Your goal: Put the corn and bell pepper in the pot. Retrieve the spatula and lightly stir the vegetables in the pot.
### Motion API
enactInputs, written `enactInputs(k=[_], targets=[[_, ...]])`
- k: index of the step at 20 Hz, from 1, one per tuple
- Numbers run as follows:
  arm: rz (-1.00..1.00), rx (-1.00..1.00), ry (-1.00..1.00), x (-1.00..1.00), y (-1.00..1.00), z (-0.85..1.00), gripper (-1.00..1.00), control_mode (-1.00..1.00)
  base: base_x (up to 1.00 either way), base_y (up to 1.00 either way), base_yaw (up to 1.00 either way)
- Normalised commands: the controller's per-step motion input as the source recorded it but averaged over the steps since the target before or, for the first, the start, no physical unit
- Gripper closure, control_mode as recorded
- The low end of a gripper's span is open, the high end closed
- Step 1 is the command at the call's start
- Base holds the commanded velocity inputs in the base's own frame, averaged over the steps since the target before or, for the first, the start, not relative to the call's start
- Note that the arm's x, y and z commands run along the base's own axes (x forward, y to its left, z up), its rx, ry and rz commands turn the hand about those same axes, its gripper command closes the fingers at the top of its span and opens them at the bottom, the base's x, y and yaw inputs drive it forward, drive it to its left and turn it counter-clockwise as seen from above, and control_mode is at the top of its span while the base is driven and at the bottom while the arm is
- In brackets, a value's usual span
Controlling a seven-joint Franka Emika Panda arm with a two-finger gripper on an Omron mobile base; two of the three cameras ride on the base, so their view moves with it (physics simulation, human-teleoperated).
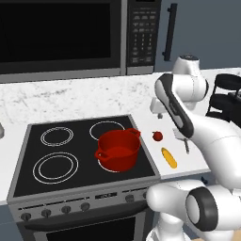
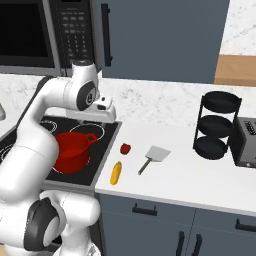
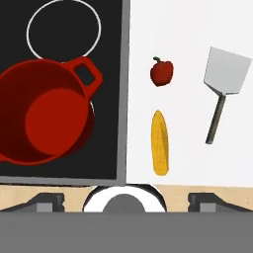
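Gripper (image 2: 109, 119): spread wide, holding nothing, poised high over the right edge of the stove (image 1: 28, 160) and looking straight down. Fingertips (image 3: 49, 200) far apart at the bottom of the hand view, with nothing between them. Below and to the left, black cooktop. To the right, white counter (image 2: 200, 175), carrying all three loose items. On the near right burner, pot (image 1: 118, 149): red, upright, nothing inside, one loop handle turned toward the counter. Farthest right of the loose things, spatula (image 2: 155, 156): flat on the counter, blade toward the far side, handle running back toward the near edge, well apart from the pot. Just right of the stove edge, corn (image 2: 116, 172): lying flat near the front of the counter, long axis running near to far, roughly parallel to the stove's side. Directly beyond its far tip, close but not touching, bell pepper (image 2: 125, 148): small, red, on its side, stem toward the far left. Key relation for the likely first pick: corn below the hand and slightly to the right of its centre line, toward the near side, with the cob's length crossing the line between the two fingertips, so closing would squeeze the narrow width and not the ends. Judged need: a short shift right, then a straight descent, little or no wrist roll. Afterwards, a short carry left, pot close beside the corn across the stove edge.
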Motion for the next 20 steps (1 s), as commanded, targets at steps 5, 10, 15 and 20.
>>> enactInputs(k=[5, 10, 15, 20], targets=[[-0.02, 0.02, 0.19, -0.37, -0.31, -0.48, -1.00, -1.00, 0.00, 0.00, 0.00], [0.00, 0.10, 0.29, -0.20, -0.25, -0.79, -1.00, -1.00, 0.00, 0.00, 0.00], [0.00, 0.11, 0.27, 0.01, -0.22, -0.69, -1.00, -1.00, 0.00, 0.00, 0.00], [0.00, 0.03, 0.15, 0.37, -0.42, -0.63, -1.00, -1.00, 0.00, 0.00, 0.00]])
